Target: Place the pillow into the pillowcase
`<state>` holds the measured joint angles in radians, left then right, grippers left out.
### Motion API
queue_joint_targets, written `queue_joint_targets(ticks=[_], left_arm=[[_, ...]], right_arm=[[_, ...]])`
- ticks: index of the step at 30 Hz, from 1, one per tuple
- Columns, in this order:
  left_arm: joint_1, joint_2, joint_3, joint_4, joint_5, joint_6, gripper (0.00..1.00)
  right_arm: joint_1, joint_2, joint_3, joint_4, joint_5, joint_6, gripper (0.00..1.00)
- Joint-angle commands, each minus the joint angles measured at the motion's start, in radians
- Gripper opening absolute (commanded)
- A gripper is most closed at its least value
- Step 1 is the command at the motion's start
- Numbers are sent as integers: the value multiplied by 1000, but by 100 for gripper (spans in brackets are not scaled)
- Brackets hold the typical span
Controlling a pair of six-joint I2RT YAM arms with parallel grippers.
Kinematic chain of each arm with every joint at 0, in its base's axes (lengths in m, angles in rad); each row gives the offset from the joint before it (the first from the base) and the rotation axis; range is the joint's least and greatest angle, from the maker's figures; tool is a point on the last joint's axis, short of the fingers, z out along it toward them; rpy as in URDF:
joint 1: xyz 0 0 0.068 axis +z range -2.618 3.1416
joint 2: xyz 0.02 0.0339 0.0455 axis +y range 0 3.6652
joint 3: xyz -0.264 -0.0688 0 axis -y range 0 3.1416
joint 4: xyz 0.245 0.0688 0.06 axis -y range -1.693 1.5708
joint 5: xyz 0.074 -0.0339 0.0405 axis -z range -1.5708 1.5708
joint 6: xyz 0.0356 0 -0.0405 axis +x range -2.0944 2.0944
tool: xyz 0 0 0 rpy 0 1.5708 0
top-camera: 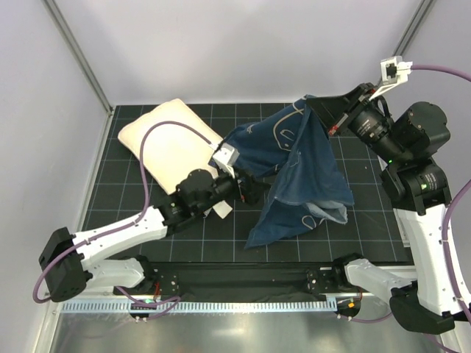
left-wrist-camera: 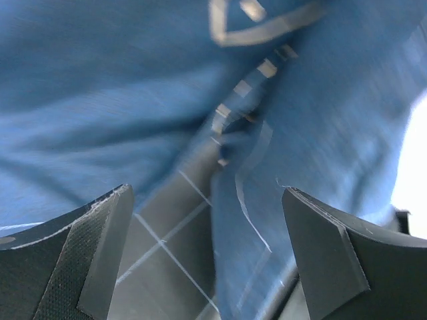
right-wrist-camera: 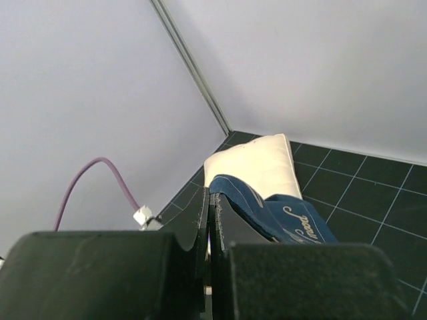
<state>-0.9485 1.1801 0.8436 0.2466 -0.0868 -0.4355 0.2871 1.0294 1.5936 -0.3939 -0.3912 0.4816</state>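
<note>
Black fingers of the left gripper [left-wrist-camera: 205, 200] stand spread apart and hold nothing. They are aimed at the hanging folds of the pillowcase [left-wrist-camera: 100, 80], with a strip of the gridded mat [left-wrist-camera: 167, 240] showing between the folds. The right gripper [right-wrist-camera: 209, 200] is pressed together on a far top edge of the navy cloth. From above it holds that edge high at the far right, so the case drapes down and toward the near side in a loose sheet. Lifting it this way probably lets the fabric hang free so the open hem can be found, and the left gripper's wide stance suggests it is about to take a second edge and open the mouth. The pillow [top-camera: 165, 140] lies flat on the mat at the far left, wholly outside the case. Its right edge touches or slips just under the blue cloth. White line drawings and a slanted script word cross the fabric, but the lettering is too skewed to read. No brand marks are legible.
</note>
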Motion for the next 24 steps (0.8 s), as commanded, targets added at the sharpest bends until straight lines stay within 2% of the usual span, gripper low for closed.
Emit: queue_joint_targets(ticks=[1, 6, 11, 13, 18, 20, 22, 23, 24], left_arm=[[-61, -20, -50, 149, 53, 73, 98], [-137, -46, -136, 175, 84, 95, 98], [-194, 30, -156, 178, 56, 110, 100], [-216, 71, -156, 192, 52, 115, 96], [-253, 157, -133, 140, -100, 107, 90], [-260, 188, -130, 77, -241, 98, 89], [-260, 194, -149, 72, -300, 83, 81], [-260, 191, -159, 65, -321, 81, 73], [-260, 182, -158, 57, -330, 80, 61]], right_arm=[[6, 6, 61, -5, 50, 5, 4], [6, 15, 66, -22, 98, -14, 4], [6, 20, 66, -22, 144, -21, 4], [6, 23, 69, -23, 158, -24, 4], [6, 35, 88, -36, 216, -32, 4], [4, 37, 104, -40, 236, -47, 4], [6, 35, 123, -42, 265, -54, 4], [6, 32, 129, -46, 279, -63, 4], [6, 32, 141, -51, 294, -69, 4]])
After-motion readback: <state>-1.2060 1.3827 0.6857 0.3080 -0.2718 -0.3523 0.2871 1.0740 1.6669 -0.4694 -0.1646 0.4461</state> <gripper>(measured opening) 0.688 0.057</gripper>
